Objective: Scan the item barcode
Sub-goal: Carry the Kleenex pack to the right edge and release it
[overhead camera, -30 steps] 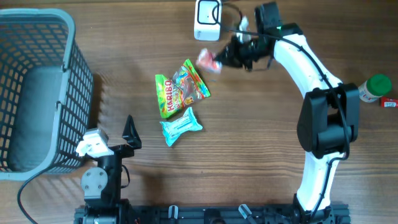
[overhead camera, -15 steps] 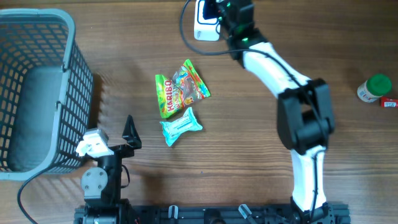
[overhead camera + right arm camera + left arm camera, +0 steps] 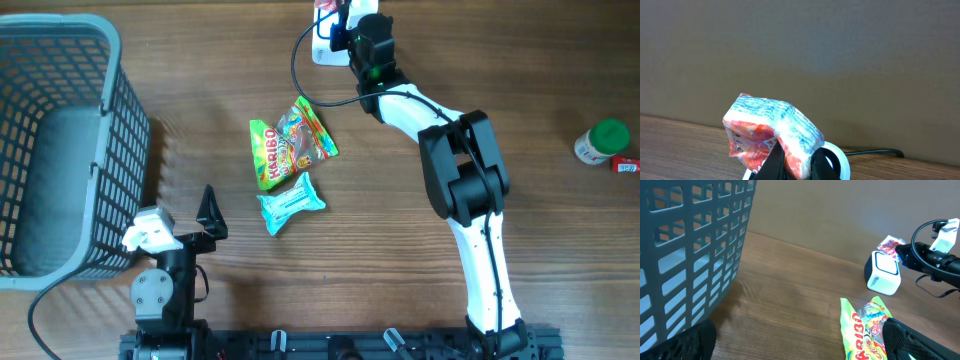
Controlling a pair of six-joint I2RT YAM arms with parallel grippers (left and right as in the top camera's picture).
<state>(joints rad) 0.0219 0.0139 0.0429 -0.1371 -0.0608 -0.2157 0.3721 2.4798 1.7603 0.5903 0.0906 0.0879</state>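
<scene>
Scanning step: right gripper (image 3: 792, 162) pinches red-white packet (image 3: 770, 130) close over scanner (image 3: 882, 272); left gripper (image 3: 180, 225) gapes idle. Next, likely let go of packet.

Left parked, right stretched out.
My left gripper (image 3: 178, 222) hangs well above the table, jaws wide; my right arm (image 3: 468, 175) reaches far forward, right gripper (image 3: 796, 162) pinching a snack packet (image 3: 771, 125).

Soft, even light — a faint shadow beside the grey plastic lattice basket (image 3: 125, 160) on the brown wooden table (image 3: 380, 260); the left wrist view's bottom corners are blurred.
</scene>
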